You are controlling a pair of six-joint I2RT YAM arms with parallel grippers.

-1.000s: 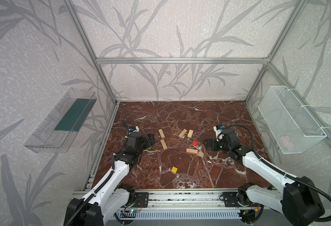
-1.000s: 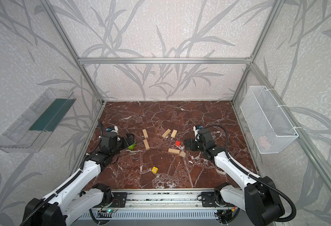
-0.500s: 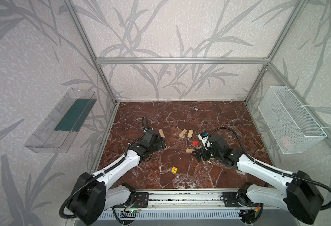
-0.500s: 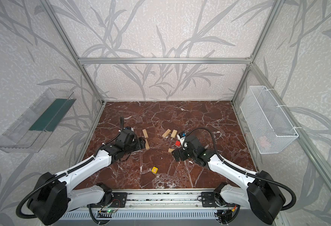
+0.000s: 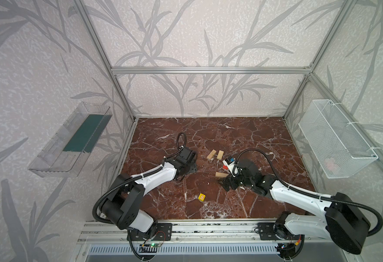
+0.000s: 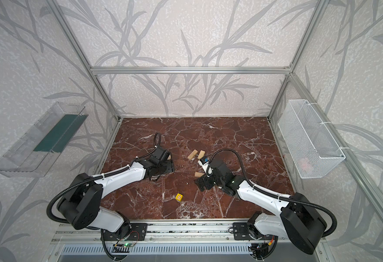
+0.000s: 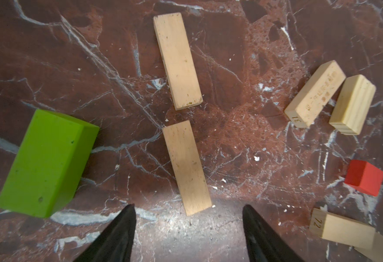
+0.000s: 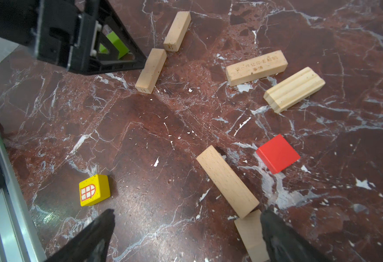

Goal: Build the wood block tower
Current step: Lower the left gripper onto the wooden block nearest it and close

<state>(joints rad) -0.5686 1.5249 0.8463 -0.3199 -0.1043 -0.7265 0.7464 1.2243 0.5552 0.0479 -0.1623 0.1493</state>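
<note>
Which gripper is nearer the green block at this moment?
Left. The left gripper is right beside the green block, open at the end of a pale bar. The right gripper is farther across the table, near the red cube.

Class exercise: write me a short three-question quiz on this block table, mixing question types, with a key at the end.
1. True or false: the red wooden cube rests directly on the red marble tabletop.
2. The yellow wooden cube with a red window mark is: A) held in a gripper; B) lying alone on the tabletop; C) stacked on a pale bar.
3. Which coloured block lies nearest the left gripper?
Key: 1 true; 2 B; 3 the lime-green wooden bar.
</note>
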